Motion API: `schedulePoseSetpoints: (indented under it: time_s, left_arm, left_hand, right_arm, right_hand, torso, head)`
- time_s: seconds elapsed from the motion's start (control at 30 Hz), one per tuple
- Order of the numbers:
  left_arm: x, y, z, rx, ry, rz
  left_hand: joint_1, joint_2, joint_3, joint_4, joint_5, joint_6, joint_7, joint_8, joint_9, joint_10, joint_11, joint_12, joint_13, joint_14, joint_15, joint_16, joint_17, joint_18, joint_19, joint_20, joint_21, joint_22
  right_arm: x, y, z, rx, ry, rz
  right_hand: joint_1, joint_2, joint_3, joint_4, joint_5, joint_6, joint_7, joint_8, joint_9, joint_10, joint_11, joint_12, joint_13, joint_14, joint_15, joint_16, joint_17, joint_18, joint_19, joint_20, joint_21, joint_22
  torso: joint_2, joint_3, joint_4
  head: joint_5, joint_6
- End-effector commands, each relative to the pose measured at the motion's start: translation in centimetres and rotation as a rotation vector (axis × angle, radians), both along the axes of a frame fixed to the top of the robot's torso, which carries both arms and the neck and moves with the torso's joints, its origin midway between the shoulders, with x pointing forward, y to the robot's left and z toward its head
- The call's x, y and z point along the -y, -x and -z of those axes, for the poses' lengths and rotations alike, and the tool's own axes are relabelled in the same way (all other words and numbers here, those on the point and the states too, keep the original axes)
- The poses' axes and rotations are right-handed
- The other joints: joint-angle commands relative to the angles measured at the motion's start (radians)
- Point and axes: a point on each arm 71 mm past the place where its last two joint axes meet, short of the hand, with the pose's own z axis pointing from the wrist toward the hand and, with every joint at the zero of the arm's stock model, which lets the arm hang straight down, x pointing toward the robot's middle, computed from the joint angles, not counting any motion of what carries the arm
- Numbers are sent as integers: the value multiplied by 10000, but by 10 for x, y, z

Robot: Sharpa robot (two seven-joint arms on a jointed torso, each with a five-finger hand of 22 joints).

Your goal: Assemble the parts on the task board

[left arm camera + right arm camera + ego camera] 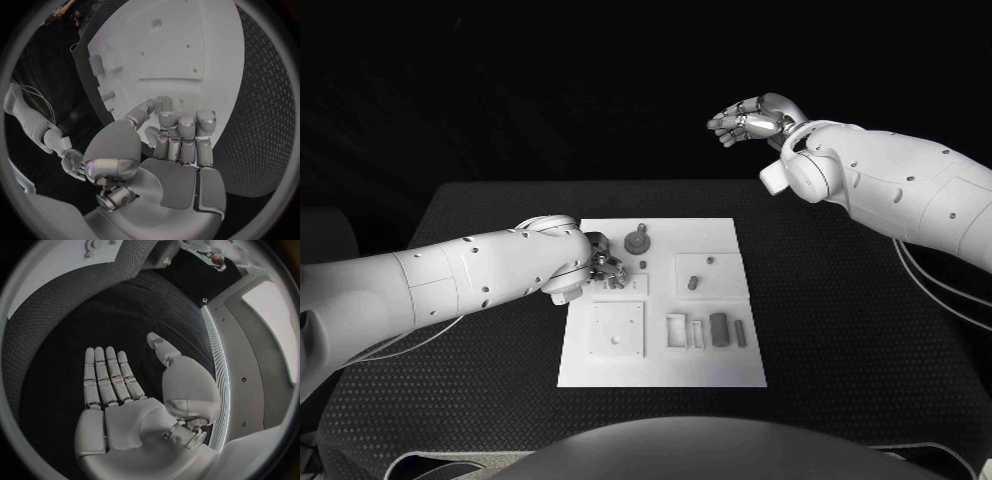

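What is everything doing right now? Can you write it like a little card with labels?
Table: black table with the white task board in the middle
Left hand: left hand down over the board's left side, fingers curled; whether it holds a part I cannot tell
Right hand: right hand lifted beyond the table's far edge, fingers apart, holding nothing
Parts: small grey parts lying in the board's near right area
Round piece: a round piece near the board's far edge
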Motion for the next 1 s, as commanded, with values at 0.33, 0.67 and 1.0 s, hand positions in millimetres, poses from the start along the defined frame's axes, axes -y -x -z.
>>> schedulePoseSetpoints:
  time_s: [0.33,0.67,1.0]
  left_arm:
    - [4,2,1,-46,60,192]
    - [4,1,1,-23,31,228]
    - [3,1,1,141,1,244]
  left_hand:
    - [51,81,503,-407,19,151,-127,27,58,544,-596,7,12,888,-1098,-67,13,590,12,-1315,41,166]
    - [52,81,509,-410,14,148,-125,23,58,544,-595,7,12,888,-1097,-70,16,593,11,-1315,45,165]
    - [50,85,516,-409,10,146,-124,19,60,543,-594,8,13,889,-1096,-73,19,596,10,-1314,49,164]
  right_arm:
    - [-3,0,0,-6,-13,-185]
    - [-7,2,0,-116,-198,-276]
    - [-7,2,0,-122,-192,-256]
  right_hand:
    - [116,22,9,55,22,-67,94,24,-18,75,-12,-51,14,63,23,-77,-17,-31,-79,-16,-70,21]
    - [113,21,3,59,19,-67,99,25,-21,84,-11,-65,15,59,17,-87,-23,-35,-83,-15,-79,27]
    - [110,19,-4,64,13,-67,104,26,-25,95,-8,-81,15,54,16,-100,-30,-39,-90,-15,-92,33]
  torso:
    - [4,9,-4]
    - [-2,9,-4]
    - [0,-3,-1]
  head:
    - [13,0]
    - [35,0]
    - [27,0]
